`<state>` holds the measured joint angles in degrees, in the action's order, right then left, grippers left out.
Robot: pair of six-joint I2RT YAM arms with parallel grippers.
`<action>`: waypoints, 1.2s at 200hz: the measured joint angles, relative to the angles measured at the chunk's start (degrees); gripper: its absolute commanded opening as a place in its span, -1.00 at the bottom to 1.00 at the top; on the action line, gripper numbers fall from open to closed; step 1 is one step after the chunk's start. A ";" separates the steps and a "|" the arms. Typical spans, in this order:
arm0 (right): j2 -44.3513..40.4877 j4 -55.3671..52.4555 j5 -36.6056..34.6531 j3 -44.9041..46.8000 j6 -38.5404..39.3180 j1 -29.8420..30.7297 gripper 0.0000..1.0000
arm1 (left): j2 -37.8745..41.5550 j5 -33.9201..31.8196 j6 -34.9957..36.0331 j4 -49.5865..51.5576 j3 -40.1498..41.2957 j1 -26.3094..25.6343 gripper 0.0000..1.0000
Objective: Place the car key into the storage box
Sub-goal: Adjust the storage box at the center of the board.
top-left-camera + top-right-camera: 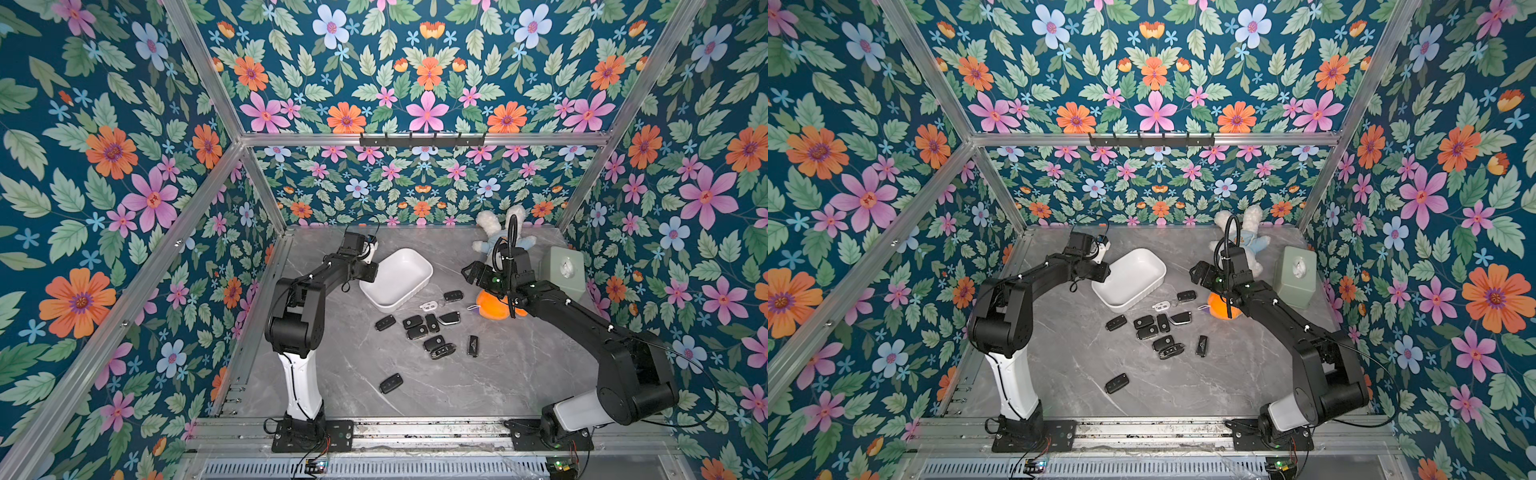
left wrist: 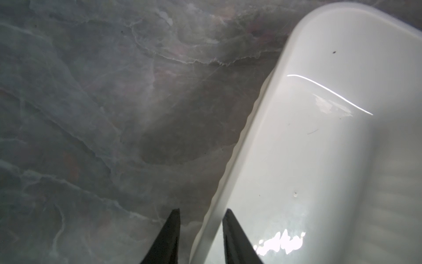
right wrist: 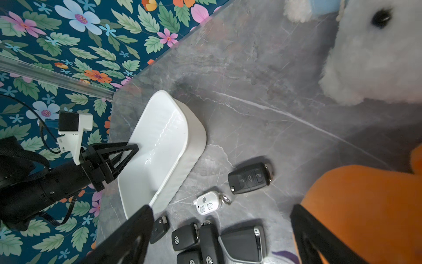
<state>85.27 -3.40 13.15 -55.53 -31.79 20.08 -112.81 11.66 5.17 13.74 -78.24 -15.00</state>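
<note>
On the desk all car keys lie outside the storage box; left gripper clamps its rim, right gripper gapes.

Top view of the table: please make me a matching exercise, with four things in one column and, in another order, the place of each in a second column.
Things
1. storage box
2. white key fob
3. pale green tissue box
4. white plush rabbit

Places
A. at the back edge of the table
B. near the table's right side, beside the right arm
C. its wall clamped by the left end effector
D. lying close to the storage box's near wall

Pairs: 1-C, 2-D, 3-B, 4-A
</note>
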 measured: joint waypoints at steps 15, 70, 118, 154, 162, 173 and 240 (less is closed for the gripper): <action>0.55 0.22 0.04 0.15 -0.31 1.03 0.85 | 1.46 -0.39 -2.23 -1.31 2.56 -0.17 -0.44; 3.96 0.24 -2.29 -1.84 -1.79 5.86 0.76 | 5.35 -5.75 -10.10 -3.28 9.42 -1.64 -0.56; 7.52 -1.46 -4.31 -4.09 -5.01 7.06 0.62 | 9.18 -10.95 -20.13 -4.44 13.51 -3.74 -0.55; 11.06 -4.87 -7.13 -7.82 -8.00 9.40 0.62 | 9.14 -12.13 -25.00 -4.87 14.53 -8.72 -0.54; 11.80 -5.55 -7.63 -8.13 -8.76 9.99 0.62 | 9.11 -12.02 -25.99 -5.16 14.71 -9.46 -0.54; 12.26 -6.75 -7.98 -8.17 -9.51 10.56 0.61 | 9.11 -12.11 -27.19 -5.20 14.99 -10.03 -0.53; 14.05 -6.97 -9.46 -5.90 -16.06 11.06 0.49 | 13.16 -11.82 -34.07 -6.49 18.34 -10.49 -0.22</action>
<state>99.33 -10.37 3.68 -61.43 -47.86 31.14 -99.66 -0.16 -28.91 7.25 -59.90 -25.50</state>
